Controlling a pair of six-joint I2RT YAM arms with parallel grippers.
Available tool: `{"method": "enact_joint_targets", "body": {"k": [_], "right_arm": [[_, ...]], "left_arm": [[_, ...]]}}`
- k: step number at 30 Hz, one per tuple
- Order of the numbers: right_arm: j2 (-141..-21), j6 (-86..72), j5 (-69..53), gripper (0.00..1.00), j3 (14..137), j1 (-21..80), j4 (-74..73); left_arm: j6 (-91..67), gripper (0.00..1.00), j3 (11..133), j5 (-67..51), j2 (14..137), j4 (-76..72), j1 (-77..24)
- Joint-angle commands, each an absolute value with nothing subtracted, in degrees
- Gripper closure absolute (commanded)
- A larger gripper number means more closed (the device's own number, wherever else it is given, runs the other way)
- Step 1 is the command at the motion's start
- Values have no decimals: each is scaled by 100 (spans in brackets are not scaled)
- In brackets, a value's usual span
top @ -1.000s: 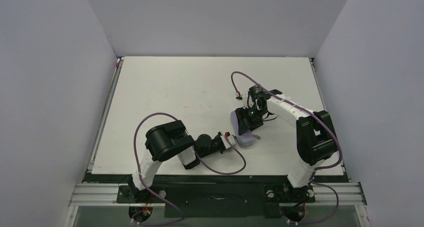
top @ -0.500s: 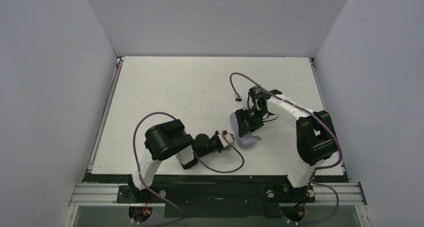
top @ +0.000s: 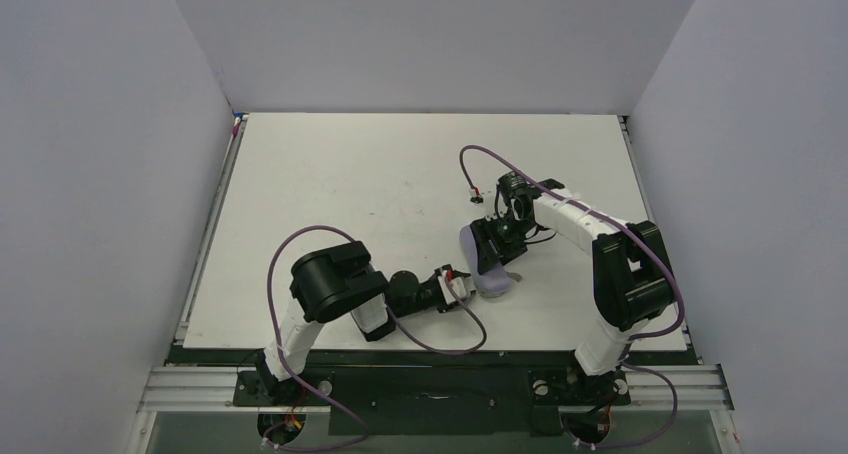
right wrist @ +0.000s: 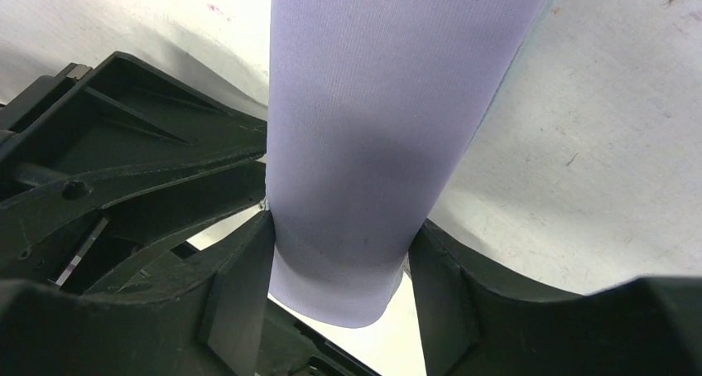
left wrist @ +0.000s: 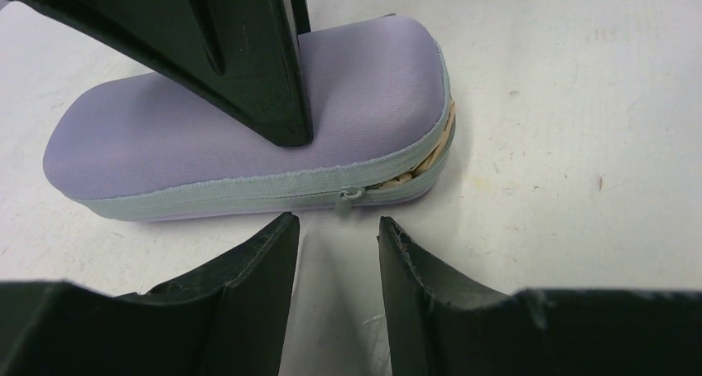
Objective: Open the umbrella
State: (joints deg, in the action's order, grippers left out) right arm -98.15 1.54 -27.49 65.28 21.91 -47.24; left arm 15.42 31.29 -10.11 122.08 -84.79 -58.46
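A pale lavender capsule case [left wrist: 248, 136] lies on the white table [top: 330, 194]. Its zipper is part open at one end, where a sliver of the tan umbrella [left wrist: 440, 142] shows; the rest of the umbrella is hidden inside. The zipper pull [left wrist: 348, 199] hangs just in front of my left gripper [left wrist: 335, 223], which is open with nothing between its fingers. My right gripper [right wrist: 339, 235] is shut on the case [right wrist: 389, 103] from above, one finger on each side. In the top view the left gripper [top: 460, 286] sits beside the near end of the case [top: 490, 277].
A purple cable loops over the table from each arm. A small connector [top: 476, 197] lies behind the right gripper [top: 497, 242]. Grey walls close in the left, right and back. The table's near edge [top: 430, 350] runs just in front of the left arm.
My left gripper's jaws have parted and the wrist has shifted slightly toward the near edge. The right arm and the case have held still.
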Motion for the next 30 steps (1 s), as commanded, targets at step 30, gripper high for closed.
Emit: {"method": "enact_joint_targets", "body": {"k": [30], "right_arm": [[-9693, -461, -3017, 100, 6098, 2296, -4069]], "left_arm": [[-698, 78, 4045, -1530, 12404, -7677, -5882]]}}
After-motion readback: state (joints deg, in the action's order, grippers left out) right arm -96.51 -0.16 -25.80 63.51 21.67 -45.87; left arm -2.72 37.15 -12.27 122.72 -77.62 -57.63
